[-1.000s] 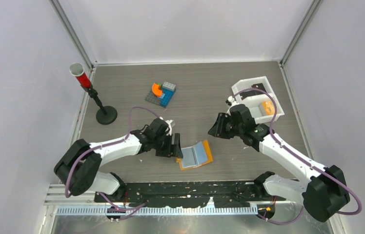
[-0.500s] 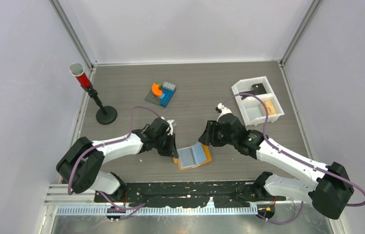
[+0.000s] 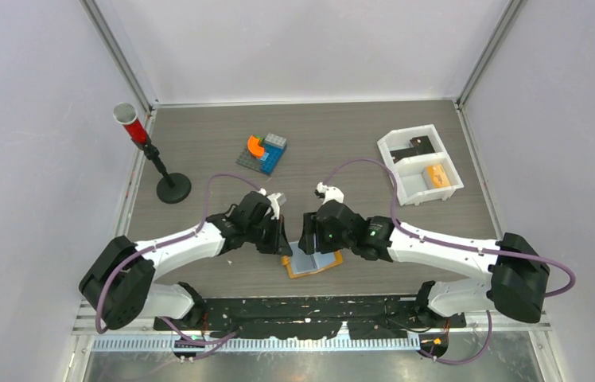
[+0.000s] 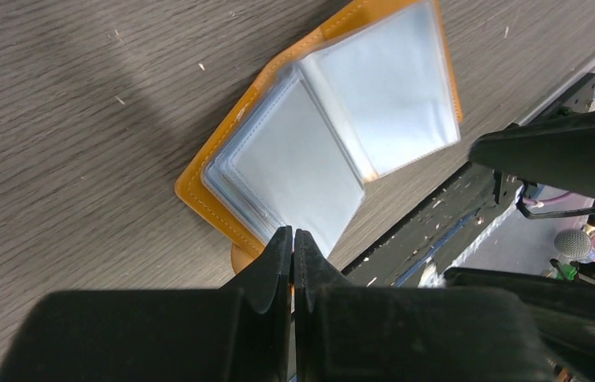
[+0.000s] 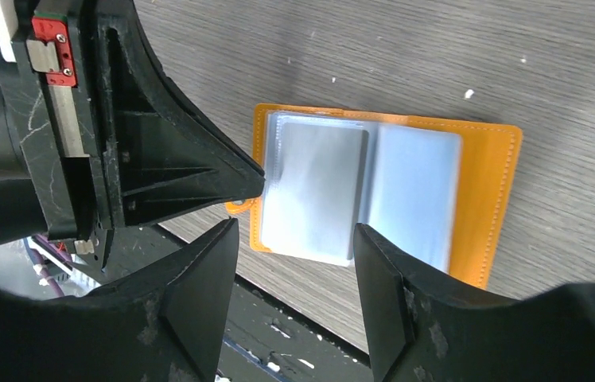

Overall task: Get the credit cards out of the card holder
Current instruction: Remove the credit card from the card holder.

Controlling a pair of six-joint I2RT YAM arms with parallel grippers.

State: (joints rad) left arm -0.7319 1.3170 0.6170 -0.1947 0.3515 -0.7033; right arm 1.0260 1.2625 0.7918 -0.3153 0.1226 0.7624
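card holder (image 3: 314,261): lay open on table (image 3: 342,159), between arms; light, floppy, sleeves (image 4: 294,159) slick. left gripper (image 4: 293,235) closed at its tab edge, perhaps pinching; right gripper (image 5: 294,229) spread above. credit cards best pinched at sleeve mouth.

A: Bright?
B: Yes, evenly lit from above. Left wrist view: a soft shadow band crosses the grey wood-grain table (image 4: 56,183) at upper left.
A: Sharp?
B: Mostly; clear sleeves (image 4: 390,79) glare white in the tan-orange card holder (image 4: 195,191).
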